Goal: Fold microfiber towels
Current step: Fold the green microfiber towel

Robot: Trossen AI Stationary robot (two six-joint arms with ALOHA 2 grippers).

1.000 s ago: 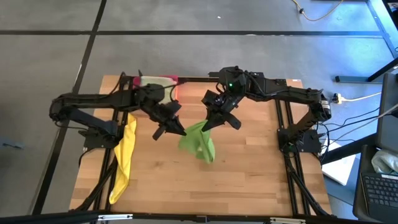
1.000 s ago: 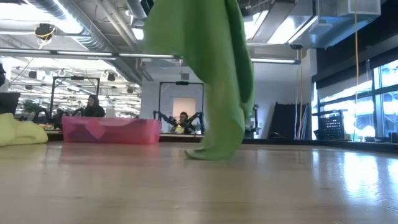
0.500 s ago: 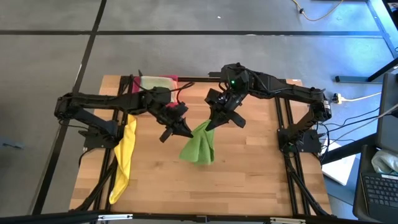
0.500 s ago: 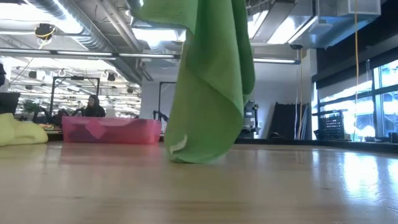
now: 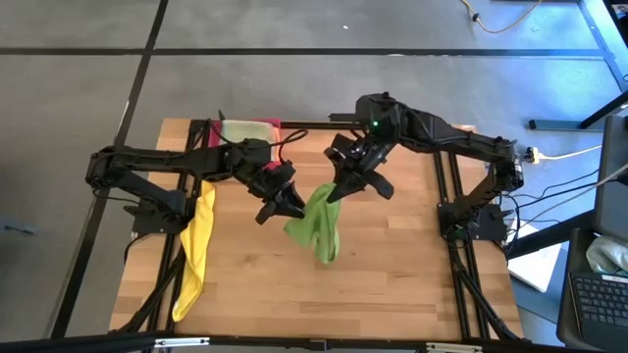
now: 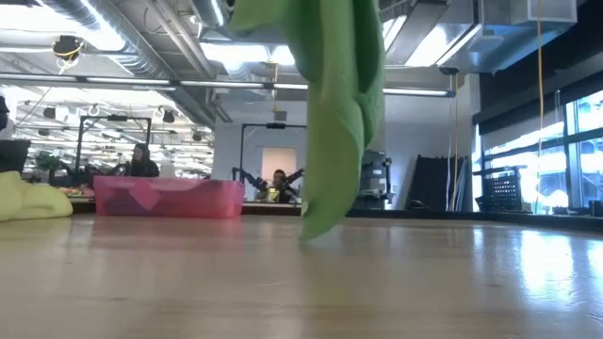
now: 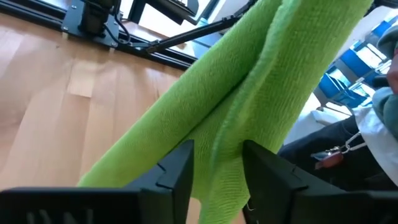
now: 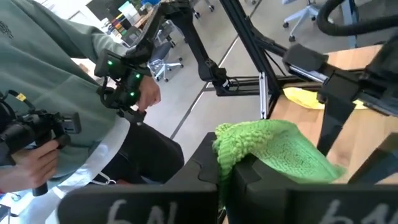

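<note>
We see the bright green towel [image 5: 316,222] hanging in the air over the middle of the bench [image 5: 392,284], bunched into a long drooping fold whose lowest tip comes down to about the level of the bench top in the low view, where we cannot tell whether it touches the wood [image 6: 330,122]. Its upper end is clenched in the jaws of the right gripper [image 5: 339,191], and the right wrist view shows a crumpled wad of green pile pinched tight between the two dark fingers [image 8: 249,171]. The left gripper [image 5: 287,204] sits just beside the hanging cloth on its left side; in the left wrist view its fingers [image 7: 177,171] stand apart with a fold of the green cloth [image 7: 249,99] running between them, so we read its jaws as released rather than gripping. A yellow towel [image 5: 196,245] is draped in a long strip over the left edge of the bench, well apart from the green one, and it shows as a pale yellow heap at the far left of the low view [image 6: 28,200]. The pink-red tray [image 5: 247,129] rests at the back of the bench behind the left arm, with pale cloth lying in it. Beyond the bench a person [image 8: 56,93] in a grey-green top holds a black handheld device
</note>
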